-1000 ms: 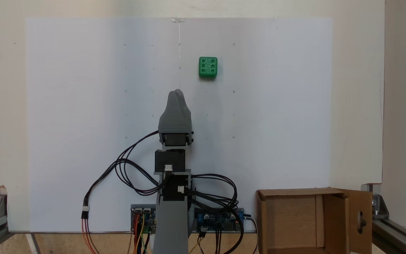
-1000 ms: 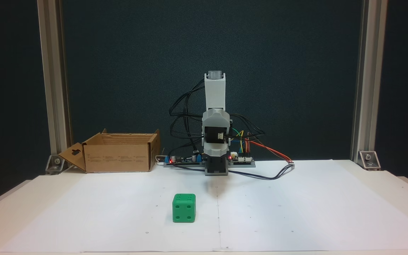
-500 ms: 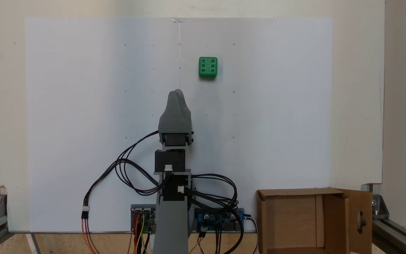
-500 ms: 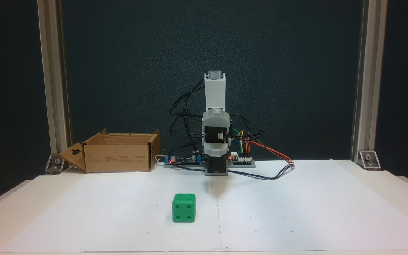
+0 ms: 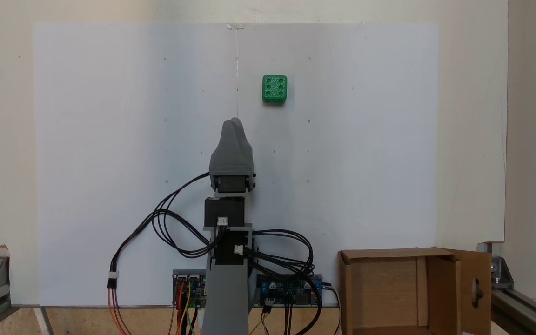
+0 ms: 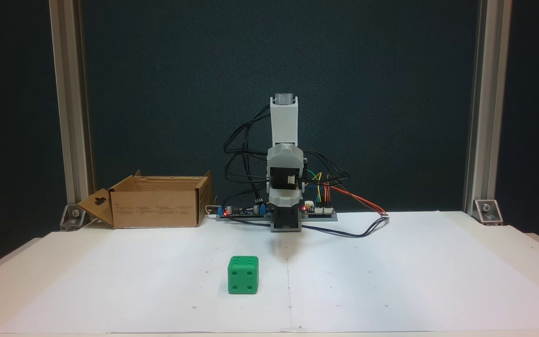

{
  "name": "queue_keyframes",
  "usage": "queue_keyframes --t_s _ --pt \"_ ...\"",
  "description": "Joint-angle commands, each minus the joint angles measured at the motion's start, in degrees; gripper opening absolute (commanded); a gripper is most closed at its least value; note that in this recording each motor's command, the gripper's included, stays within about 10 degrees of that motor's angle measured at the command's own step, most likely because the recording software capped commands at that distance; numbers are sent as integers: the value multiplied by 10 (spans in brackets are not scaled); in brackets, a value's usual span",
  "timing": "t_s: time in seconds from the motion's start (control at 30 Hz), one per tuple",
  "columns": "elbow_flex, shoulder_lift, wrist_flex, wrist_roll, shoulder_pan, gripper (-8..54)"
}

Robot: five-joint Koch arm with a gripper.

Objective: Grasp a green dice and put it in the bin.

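The green dice [image 5: 274, 88] sits alone on the white paper, six pips up, and stands in front of the arm, slightly left [image 6: 243, 275]. My gripper [image 5: 234, 122] is folded at rest over the middle of the sheet, its grey jaws part open with nothing between them, a short way from the dice and slightly left of it. The folded arm [image 6: 284, 178] faces the camera in a fixed view. The bin [image 5: 442, 288] is an open brown cardboard box beside the arm's base, its flap with a handle hole turned outward, and stands at the back left [image 6: 155, 208].
Controller boards [image 5: 291, 288] and looping black cables [image 5: 170, 228] lie around the arm's base. Aluminium posts [image 6: 70, 117] stand at the table's back corners. White paper [image 5: 110, 139] covers most of the table.
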Motion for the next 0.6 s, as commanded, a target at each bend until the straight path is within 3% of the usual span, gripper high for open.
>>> queue_keyframes --t_s 0.0,0.33,0.57 --pt "-10 59 10 12 4 424" --pt "-263 59 411 15 7 437" --pt "-412 57 682 85 6 433"
